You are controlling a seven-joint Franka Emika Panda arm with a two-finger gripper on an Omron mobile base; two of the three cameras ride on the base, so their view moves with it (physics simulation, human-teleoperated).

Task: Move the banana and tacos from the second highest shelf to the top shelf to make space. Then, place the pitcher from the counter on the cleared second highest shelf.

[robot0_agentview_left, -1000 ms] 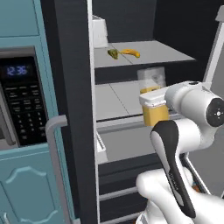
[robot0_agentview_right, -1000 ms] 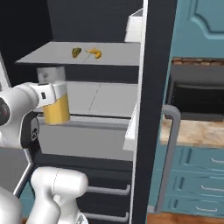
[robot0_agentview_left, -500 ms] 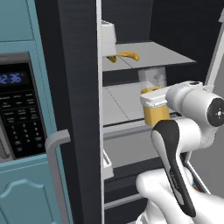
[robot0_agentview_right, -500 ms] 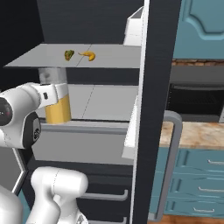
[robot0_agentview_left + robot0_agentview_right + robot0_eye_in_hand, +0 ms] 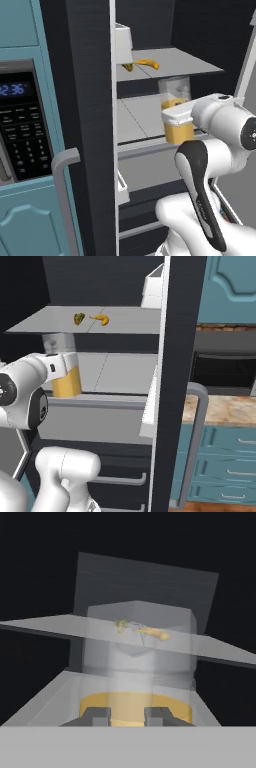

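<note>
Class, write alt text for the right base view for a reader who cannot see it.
A white robot arm's gripper holds a clear cylindrical pitcher of orange-yellow juice at the grey thick-rimmed fridge shelf. On the thin-edged shelf above lie a small yellow banana and an olive-green folded taco.

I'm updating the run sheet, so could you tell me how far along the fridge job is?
Done: the banana and tacos lie on the top shelf. In hand: the gripper is shut on the pitcher, at the front of the second highest shelf. Left: setting it down and letting go.

banana [image 5: 101, 319], tacos [image 5: 79, 318] on top shelf [image 5: 45, 324]; pitcher [image 5: 65, 365] below
</note>
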